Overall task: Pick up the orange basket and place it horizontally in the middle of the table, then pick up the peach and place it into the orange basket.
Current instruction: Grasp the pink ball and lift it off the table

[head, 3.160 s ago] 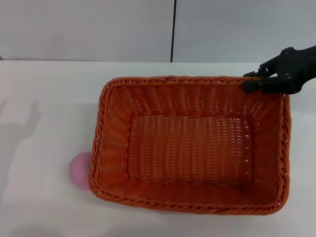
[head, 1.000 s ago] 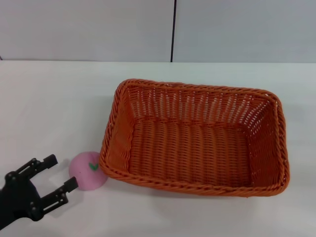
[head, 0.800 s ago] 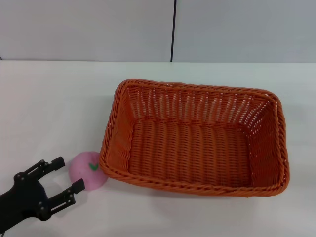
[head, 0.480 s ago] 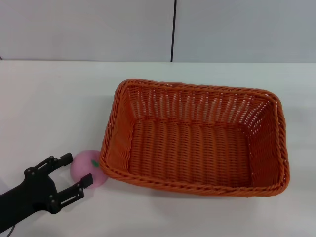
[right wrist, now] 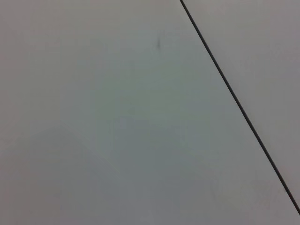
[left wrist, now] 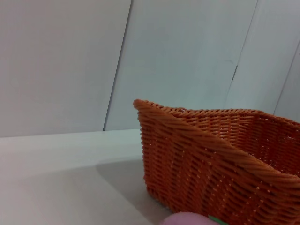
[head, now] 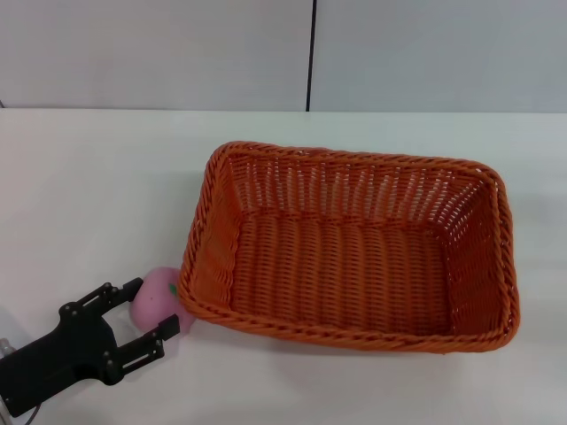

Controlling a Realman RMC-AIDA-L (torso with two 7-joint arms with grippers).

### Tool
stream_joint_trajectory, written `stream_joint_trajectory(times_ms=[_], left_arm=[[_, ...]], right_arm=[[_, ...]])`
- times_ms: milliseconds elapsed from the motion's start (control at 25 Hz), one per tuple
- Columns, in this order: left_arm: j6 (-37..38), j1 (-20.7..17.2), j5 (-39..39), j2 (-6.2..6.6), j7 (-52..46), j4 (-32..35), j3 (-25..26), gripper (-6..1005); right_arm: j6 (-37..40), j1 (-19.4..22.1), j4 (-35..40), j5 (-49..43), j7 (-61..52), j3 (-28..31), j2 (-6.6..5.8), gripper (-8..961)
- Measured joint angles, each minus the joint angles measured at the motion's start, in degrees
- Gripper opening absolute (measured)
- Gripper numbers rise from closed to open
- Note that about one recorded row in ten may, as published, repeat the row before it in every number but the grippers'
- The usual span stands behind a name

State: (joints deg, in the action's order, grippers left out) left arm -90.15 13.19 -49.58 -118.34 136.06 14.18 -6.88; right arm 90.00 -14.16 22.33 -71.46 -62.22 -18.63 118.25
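Since a second ago your left gripper [head: 146,316] has slid forward along the table [head: 80,195], and its spread fingers [head: 152,343] now straddle the peach [head: 158,296], one finger on the far side, one on the near side, with no squeeze yet. The peach sits on the table at the basket's [head: 350,257] near-left corner, touching or almost touching the braided rim (its green leaf mark faces up). In the left wrist view only the pink top of the peach [left wrist: 187,219] shows, just in front of the basket wall [left wrist: 206,173]. The basket itself lies flat, long side across, roughly mid-table, so that half of the job looks done. Your right gripper is out of sight; its camera sees only the wall. Watch the fit here: the peach is tucked against the sloping wicker, so a finger could catch the rim and shove the basket askew as you close. A round ball may also squirt out sideways if the fingers close off-centre, and it could roll under the overhanging rim.
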Motion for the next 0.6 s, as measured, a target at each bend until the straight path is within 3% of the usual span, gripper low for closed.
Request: stream_joint_trajectory(times_ms=[200,600], left_arm=[[-0.4,0.0,0.0,0.03,0.0,0.0,0.0,788],[-0.2,0.2,0.0,-0.01,0.0,0.0,0.0,513]], right_arm=[[0.0,0.0,0.0,0.0,0.0,0.0,0.09,425],[-0.2,0.3,-0.2,0.0,0.0,0.0,0.23,425]])
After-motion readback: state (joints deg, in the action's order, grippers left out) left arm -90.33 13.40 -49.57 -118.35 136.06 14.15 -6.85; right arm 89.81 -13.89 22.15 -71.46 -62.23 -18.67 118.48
